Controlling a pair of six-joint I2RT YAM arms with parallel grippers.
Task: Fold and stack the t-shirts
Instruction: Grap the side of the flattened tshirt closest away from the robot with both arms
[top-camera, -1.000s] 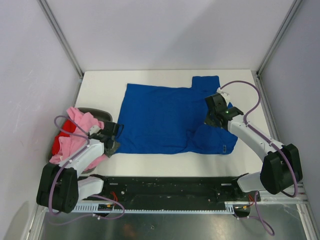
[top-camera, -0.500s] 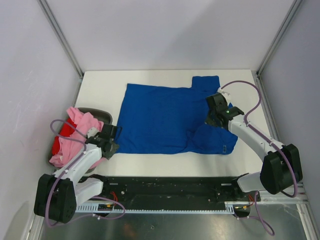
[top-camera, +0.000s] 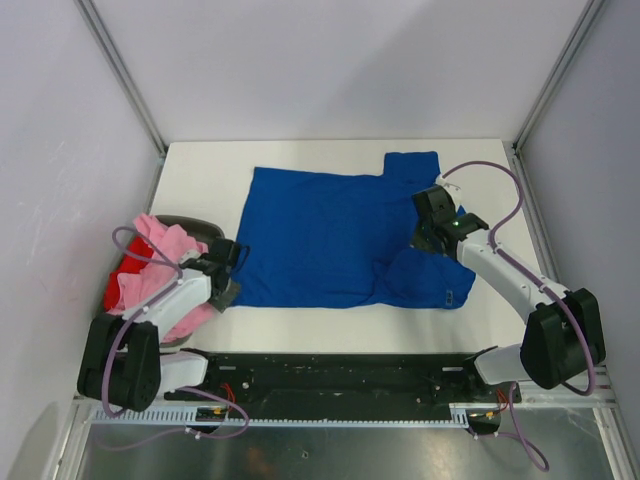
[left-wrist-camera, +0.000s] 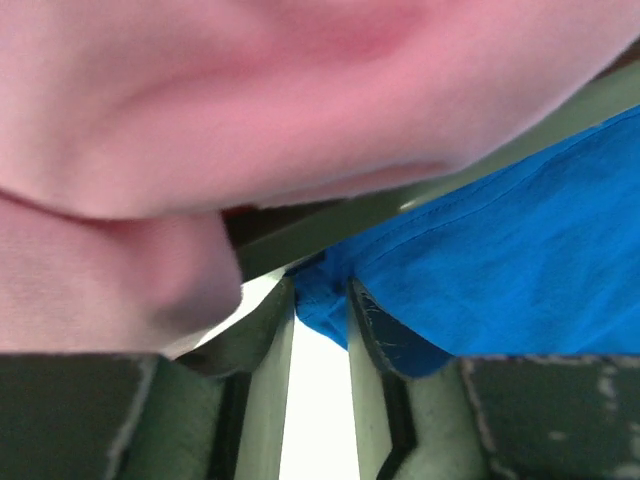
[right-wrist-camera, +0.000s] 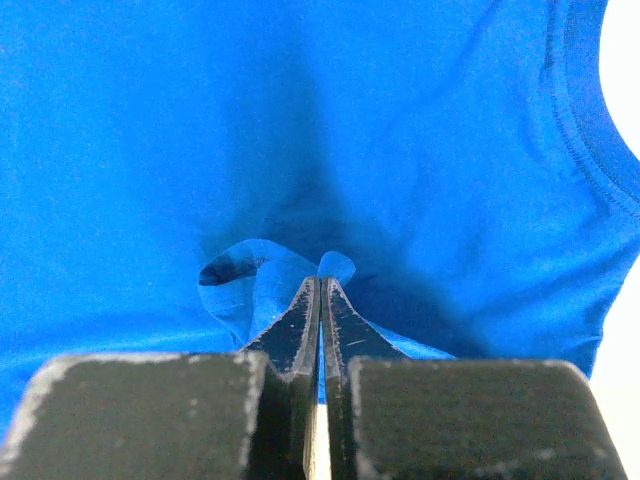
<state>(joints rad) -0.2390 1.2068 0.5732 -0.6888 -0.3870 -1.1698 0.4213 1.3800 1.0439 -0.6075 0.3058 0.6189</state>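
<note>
The royal blue t-shirt (top-camera: 330, 235) lies spread on the white table, one sleeve toward the back right. My right gripper (top-camera: 426, 238) is shut on a raised fold of it near the right sleeve; in the right wrist view the right gripper (right-wrist-camera: 320, 285) pinches blue cloth (right-wrist-camera: 300, 120). My left gripper (top-camera: 228, 262) is at the shirt's front left corner. In the left wrist view the left gripper (left-wrist-camera: 320, 292) is open, and the blue corner (left-wrist-camera: 325, 305) lies between its tips. The pink t-shirt (top-camera: 160, 248) and the red t-shirt (top-camera: 117, 292) are heaped at the left. Pink cloth (left-wrist-camera: 250, 100) hangs close above the left fingers.
A dark basket (top-camera: 190, 221) holds the pink and red heap at the table's left edge. Grey walls and metal posts (top-camera: 120, 75) close in the table (top-camera: 200, 180) on three sides. A black rail (top-camera: 330, 375) runs along the near edge between the arm bases.
My left gripper drew back a little, then came forward again to the blue shirt's corner, and its jaws narrowed slightly. The right arm and the shirt have not moved.
</note>
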